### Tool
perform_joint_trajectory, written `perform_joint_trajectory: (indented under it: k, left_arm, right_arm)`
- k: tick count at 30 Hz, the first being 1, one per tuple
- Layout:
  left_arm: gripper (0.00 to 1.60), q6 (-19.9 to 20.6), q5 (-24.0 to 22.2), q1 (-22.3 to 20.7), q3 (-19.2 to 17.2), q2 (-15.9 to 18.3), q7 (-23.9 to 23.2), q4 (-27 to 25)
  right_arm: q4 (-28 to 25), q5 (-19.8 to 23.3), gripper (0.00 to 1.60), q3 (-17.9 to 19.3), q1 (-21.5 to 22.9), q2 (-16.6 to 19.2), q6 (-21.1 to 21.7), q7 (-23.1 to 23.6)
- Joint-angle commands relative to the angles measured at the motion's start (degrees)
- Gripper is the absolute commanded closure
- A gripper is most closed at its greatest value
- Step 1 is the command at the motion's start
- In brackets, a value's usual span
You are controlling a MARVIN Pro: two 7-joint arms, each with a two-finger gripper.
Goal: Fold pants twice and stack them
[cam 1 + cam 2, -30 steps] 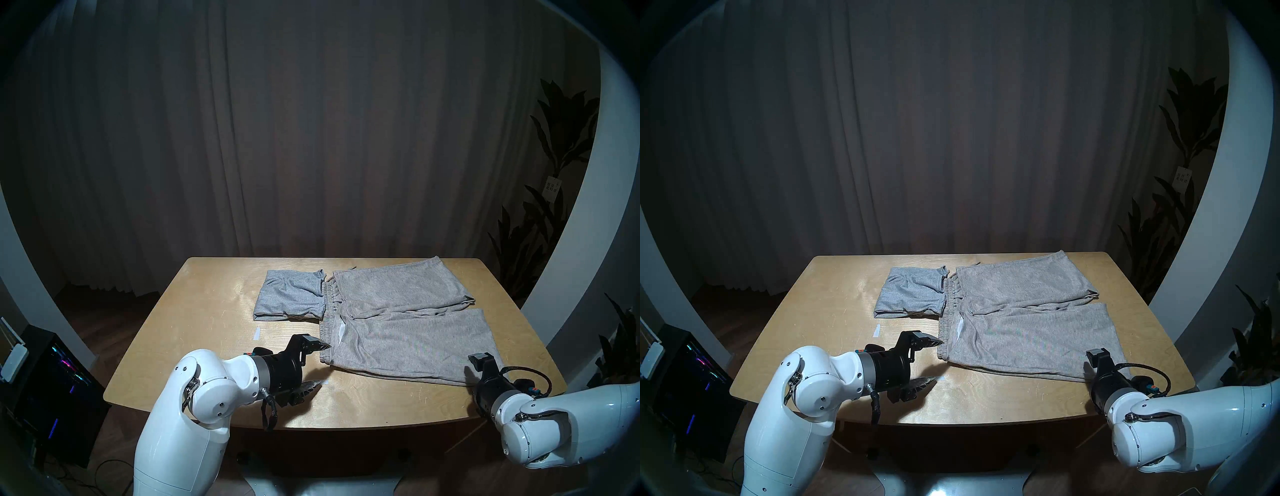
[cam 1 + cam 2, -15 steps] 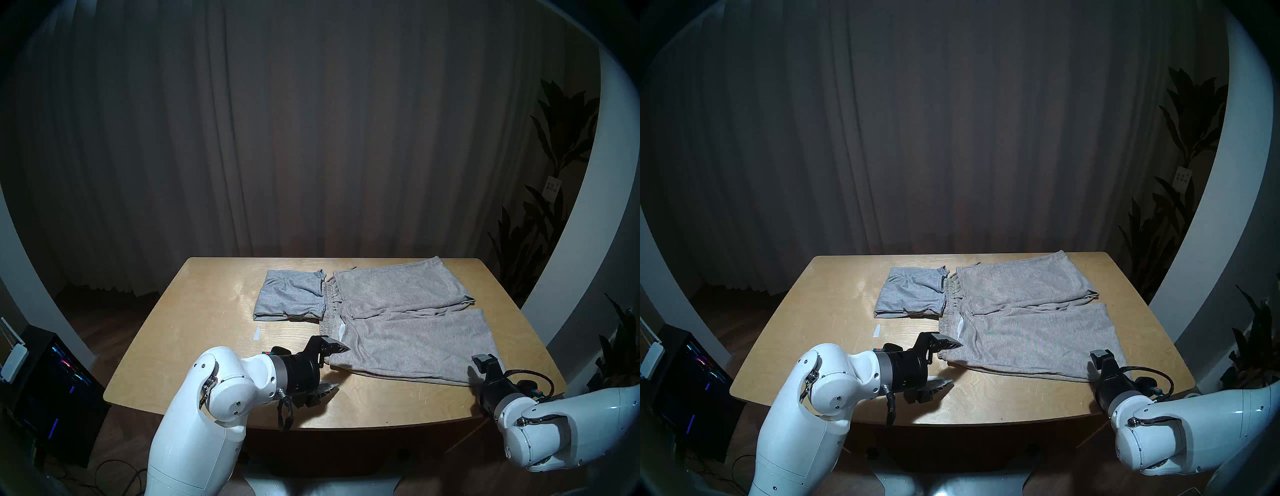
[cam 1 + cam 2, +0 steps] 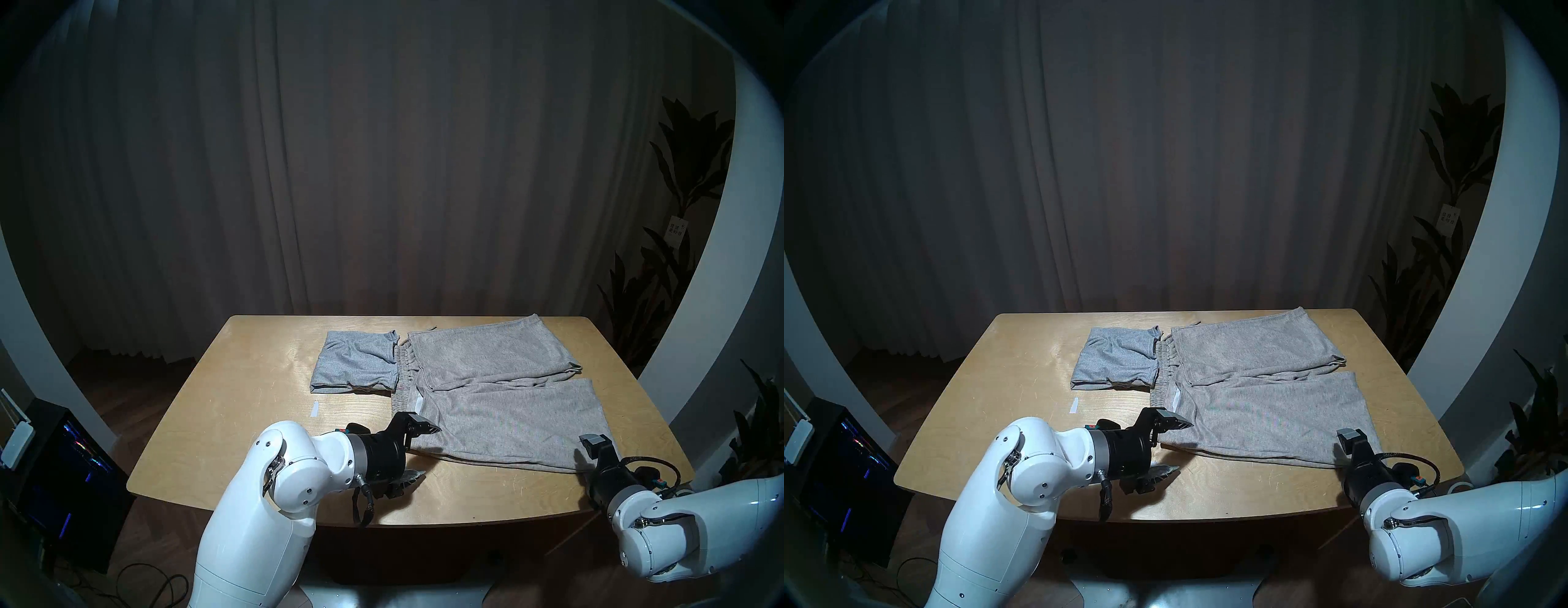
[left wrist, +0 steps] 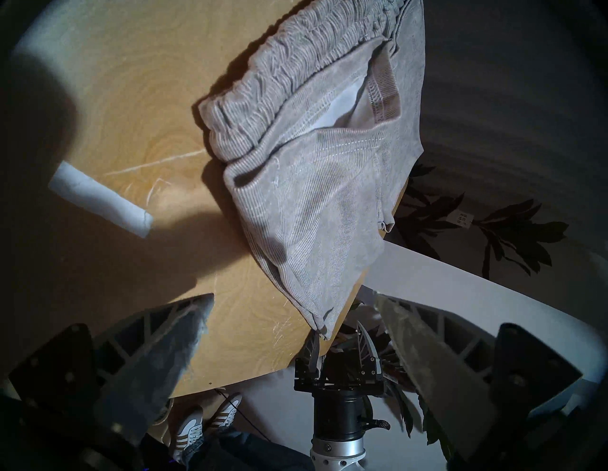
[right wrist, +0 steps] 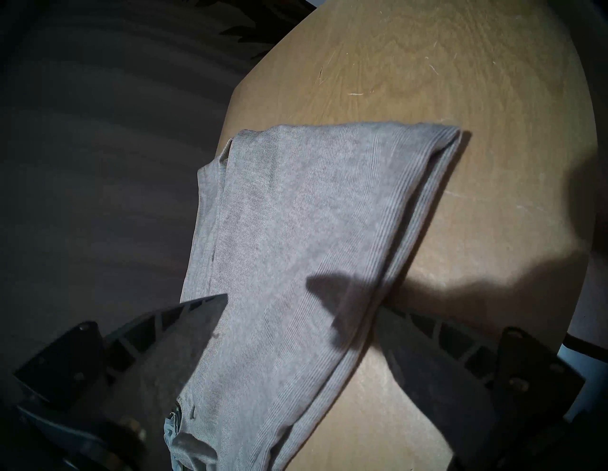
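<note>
Dark curtains behind the bench point(image 3: 237, 424): limp beige-grey pants point(image 3: 505, 412), best pinched at waistband corner and hem, lie between spread left gripper point(image 3: 418, 452) and spread right gripper point(image 5: 296, 329).

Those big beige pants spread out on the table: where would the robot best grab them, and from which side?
Probably at the near leg's long edge on the beige-grey pants: the waistband corner for the left gripper, the cuff end for the right gripper. Come low from the table's front side, where that edge lies flat and free.
</note>
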Motion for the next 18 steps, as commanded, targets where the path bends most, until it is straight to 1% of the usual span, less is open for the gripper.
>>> perform_joint_trajectory:
  k: [1,8,9,18]
  left_arm:
    - [0.0,-1.21,1.35,-2.37,0.42,-1.23,-0.05,0.9]
    - [0.0,-2.73,3.16,-3.54,0.91,-1.94,-0.1,2.26]
    - [0.0,-3.43,3.91,-4.0,1.12,-2.28,-0.14,2.84]
    - [0.0,-4.43,4.97,-4.68,1.45,-2.81,-0.22,3.36]
  right_arm:
    - [1.14,-0.02,0.0,-0.39,-1.09,0.03,0.57,1.68]
    - [1.7,-0.02,0.0,-0.86,-1.37,0.05,1.58,3.91]
    - [1.95,-0.02,0.0,-1.06,-1.5,0.05,2.07,4.93]
    - [2.34,-0.02,0.0,-1.29,-1.65,0.05,2.81,6.4]
